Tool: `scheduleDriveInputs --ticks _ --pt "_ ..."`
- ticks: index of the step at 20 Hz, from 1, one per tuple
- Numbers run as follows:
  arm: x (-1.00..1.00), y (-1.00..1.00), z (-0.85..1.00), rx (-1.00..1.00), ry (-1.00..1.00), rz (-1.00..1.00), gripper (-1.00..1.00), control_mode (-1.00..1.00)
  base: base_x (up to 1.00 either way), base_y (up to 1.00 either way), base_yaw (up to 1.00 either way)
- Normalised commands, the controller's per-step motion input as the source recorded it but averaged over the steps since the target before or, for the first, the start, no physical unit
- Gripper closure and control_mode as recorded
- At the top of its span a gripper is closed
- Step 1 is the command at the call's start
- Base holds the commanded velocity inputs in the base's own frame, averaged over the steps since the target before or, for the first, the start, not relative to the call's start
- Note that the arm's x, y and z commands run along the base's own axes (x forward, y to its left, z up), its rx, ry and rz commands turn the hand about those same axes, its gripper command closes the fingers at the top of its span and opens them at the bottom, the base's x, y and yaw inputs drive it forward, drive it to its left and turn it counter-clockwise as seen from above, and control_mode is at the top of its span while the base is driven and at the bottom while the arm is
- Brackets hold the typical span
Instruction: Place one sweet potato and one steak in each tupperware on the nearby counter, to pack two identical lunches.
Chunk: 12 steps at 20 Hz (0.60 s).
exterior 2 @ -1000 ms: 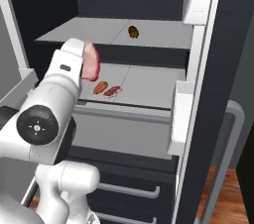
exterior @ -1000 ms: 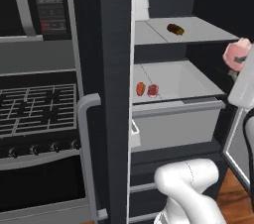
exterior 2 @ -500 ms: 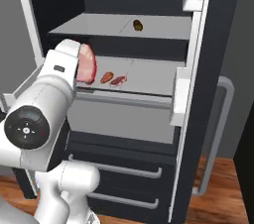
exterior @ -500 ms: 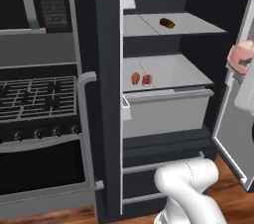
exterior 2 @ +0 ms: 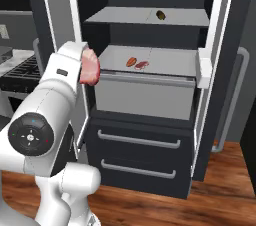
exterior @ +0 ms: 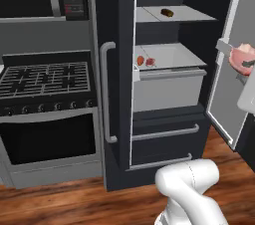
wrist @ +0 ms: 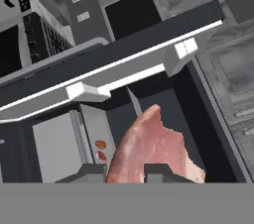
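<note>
The steak [wrist: 151, 151] held by the gripper [wrist: 128, 171] is a pale pink marbled slab pinched between the two dark fingertips, which are clamped on its lower edge. In the left base view the held steak [exterior: 242, 58] hangs at the far right, in front of the open fridge door [exterior: 234, 69]; in the right base view it [exterior 2: 90, 68] sits beside the white arm [exterior 2: 55, 95], just off the left edge of the fridge opening.

Inside the fridge, the middle shelf [exterior 2: 170, 62] carries two small items side by side near its front left: an orange-red sweet potato [exterior 2: 130, 62] and a second steak [exterior 2: 142, 64], flat and red. They look close together, perhaps touching. The upper shelf [exterior 2: 130, 16] holds one darker brown sweet potato [exterior 2: 161, 15] alone, well apart from the pair below.

Counted: two steaks, two sweet potatoes. Both shelves have bare surface to the right of the foods. A stove [exterior: 45, 77] stands left of the fridge.
</note>
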Motion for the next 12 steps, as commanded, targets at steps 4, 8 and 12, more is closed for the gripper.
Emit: scheduleDriveInputs --ticks 4,8,12 --pt "0.00 0.00 0.00 0.00 0.00 0.00 1.00 1.00 -0.10 1.00 0.00" --pt "0.00 0.00 0.00 0.00 0.00 0.00 1.00 1.00 0.00 1.00 0.00" --pt "0.00 0.00 0.00 0.00 0.00 0.00 1.00 1.00 0.00 1.00 0.00"
